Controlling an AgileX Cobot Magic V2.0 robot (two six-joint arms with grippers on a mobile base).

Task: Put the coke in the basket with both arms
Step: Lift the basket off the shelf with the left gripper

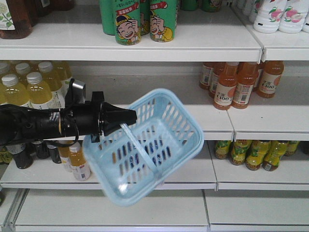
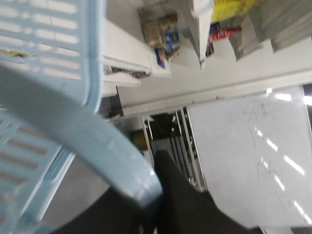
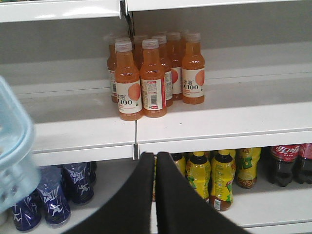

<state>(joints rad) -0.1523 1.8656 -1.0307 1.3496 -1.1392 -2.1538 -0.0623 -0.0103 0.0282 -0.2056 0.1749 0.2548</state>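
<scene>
My left gripper (image 1: 130, 116) reaches in from the left and is shut on the handle (image 1: 140, 147) of the light blue basket (image 1: 190, 123). The basket hangs tilted in the air in front of the shelves, its opening turned toward the camera. In the left wrist view the handle (image 2: 87, 141) runs down into the left gripper (image 2: 148, 195), with the slotted basket wall (image 2: 58, 58) at the upper left. In its own wrist view, my right gripper (image 3: 155, 156) is shut on nothing and faces the shelves, and the basket's edge (image 3: 12, 161) shows at the left. The coke is at the right of that view.
Orange juice bottles (image 1: 241, 84) stand on the middle shelf (image 1: 270, 121). There are yellow bottles (image 1: 29, 89) at the left, green cans (image 1: 142, 19) on top and yellow-green bottles (image 1: 256, 152) lower right. Dark cola bottles (image 3: 285, 163) and blue bottles (image 3: 53, 195) sit on the lower shelf.
</scene>
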